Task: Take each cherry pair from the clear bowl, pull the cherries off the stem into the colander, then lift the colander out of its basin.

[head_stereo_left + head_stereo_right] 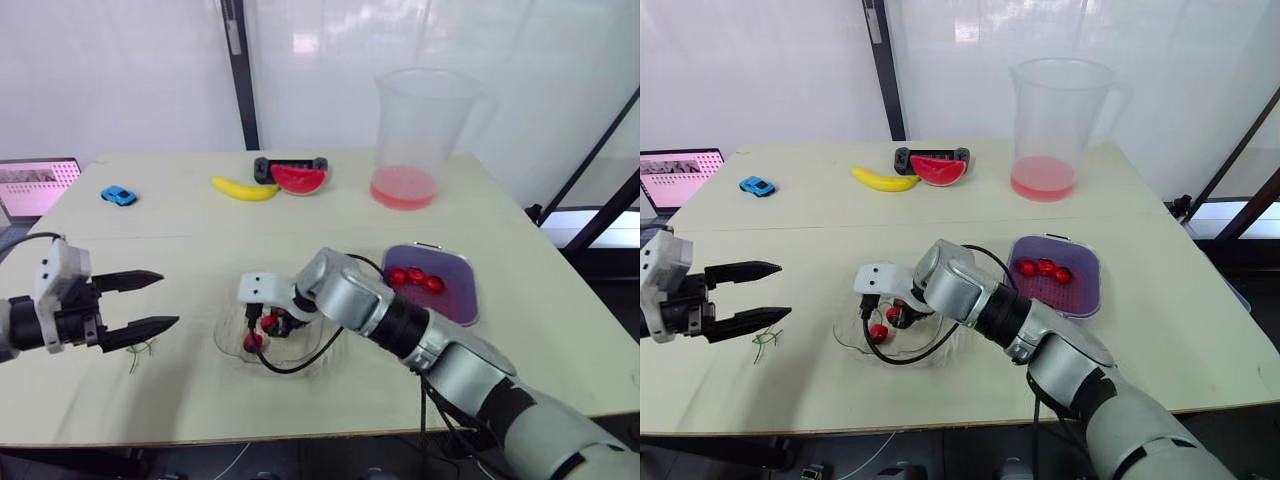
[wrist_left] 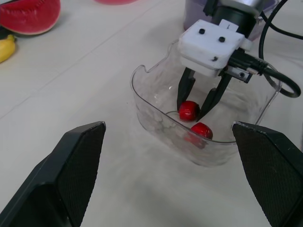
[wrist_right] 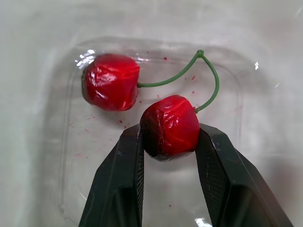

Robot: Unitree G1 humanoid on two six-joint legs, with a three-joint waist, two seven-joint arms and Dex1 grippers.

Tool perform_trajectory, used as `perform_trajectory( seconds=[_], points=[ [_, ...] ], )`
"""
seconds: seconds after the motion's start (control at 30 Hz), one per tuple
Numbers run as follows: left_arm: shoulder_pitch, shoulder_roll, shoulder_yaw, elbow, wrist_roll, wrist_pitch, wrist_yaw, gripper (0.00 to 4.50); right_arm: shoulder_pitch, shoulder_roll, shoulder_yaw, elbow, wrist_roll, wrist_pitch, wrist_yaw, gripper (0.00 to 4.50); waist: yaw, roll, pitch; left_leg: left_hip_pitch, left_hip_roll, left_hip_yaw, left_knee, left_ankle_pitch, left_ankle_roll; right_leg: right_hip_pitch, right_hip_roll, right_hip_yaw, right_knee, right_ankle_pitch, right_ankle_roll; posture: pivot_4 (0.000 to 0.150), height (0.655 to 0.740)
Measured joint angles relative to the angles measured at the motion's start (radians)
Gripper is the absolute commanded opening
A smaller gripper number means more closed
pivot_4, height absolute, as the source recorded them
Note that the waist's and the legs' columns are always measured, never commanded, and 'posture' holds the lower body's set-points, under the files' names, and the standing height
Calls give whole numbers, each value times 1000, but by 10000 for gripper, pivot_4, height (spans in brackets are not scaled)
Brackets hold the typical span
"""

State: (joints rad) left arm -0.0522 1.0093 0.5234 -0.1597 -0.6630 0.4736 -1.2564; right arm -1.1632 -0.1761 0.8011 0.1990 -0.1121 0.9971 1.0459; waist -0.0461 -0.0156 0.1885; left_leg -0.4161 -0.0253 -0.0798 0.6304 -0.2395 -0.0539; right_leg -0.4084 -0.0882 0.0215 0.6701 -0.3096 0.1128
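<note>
While the right gripper (image 2: 192, 109) reaches down into the clear bowl (image 2: 151, 101), its two black fingers are clamped on one cherry (image 3: 170, 127) of the cherry pair, one pad pressed on each side of the fruit; the second cherry (image 3: 111, 88) lies on the bowl floor just past the fingertips and off to one side, apart from both pads; the green stem (image 3: 189, 71) arcs beyond the fingertips and joins the two cherries. The purple colander (image 1: 455, 290) stands on the table (image 1: 330, 220) on the outer side of the right arm, back from the fingers near the forearm; three loose cherries (image 1: 415, 277) lie in it. The left gripper (image 1: 168, 300) hovers above the table with its fingers spread wide and nothing between them; the bowl lies ahead of their tips, apart from them; a few bare green stems (image 1: 140, 352) lie on the table just beside its nearer finger.
</note>
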Motion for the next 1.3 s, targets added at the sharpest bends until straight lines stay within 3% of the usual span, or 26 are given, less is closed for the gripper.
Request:
perform_trajectory(
  seconds=[0.23, 0.43, 0.73, 0.97, 1.3],
  points=[
    [-46, -40, 1, 6, -52, 44, 42, 45000, 0, -200, -95, -300, 99, -9, 132, 15654, 1, 0, 0, 0, 1, -1, 1, 0, 0, 1, 0, -1, 0, 0, 0, 1500, 7400],
    [-206, -92, 33, 3, -245, 177, 152, 45000, 80, -252, -304, -444, 120, -198, 20, 15654, 1, -1, 0, 0, 1, -1, 1, 0, 0, 1, -1, -1, 1, 0, 0, 1500, 7400],
    [-381, -235, -71, 7, -285, 190, 268, 45000, 304, -19, -610, -545, 211, -171, -323, 15654, 4, -1, -1, 0, 0, -1, 2, 1, -1, 1, 0, 0, 3, 0, 0, 1500, 7400],
    [-546, -323, -156, 44, -291, 206, 351, 45000, 493, 16, -637, -619, 220, -245, -482, 15654, 1, -1, -1, 0, -1, 0, 2, 1, -1, 1, 0, 0, 3, 0, 0, 1500, 7400],
    [-669, -434, -201, 83, -354, 349, 527, 45000, 538, -39, -542, -636, 93, -465, -604, 15654, 0, -2, -1, 1, -1, 0, 2, 2, -3, 1, 1, 0, 4, 0, 0, 1500, 7400]
  ],
)
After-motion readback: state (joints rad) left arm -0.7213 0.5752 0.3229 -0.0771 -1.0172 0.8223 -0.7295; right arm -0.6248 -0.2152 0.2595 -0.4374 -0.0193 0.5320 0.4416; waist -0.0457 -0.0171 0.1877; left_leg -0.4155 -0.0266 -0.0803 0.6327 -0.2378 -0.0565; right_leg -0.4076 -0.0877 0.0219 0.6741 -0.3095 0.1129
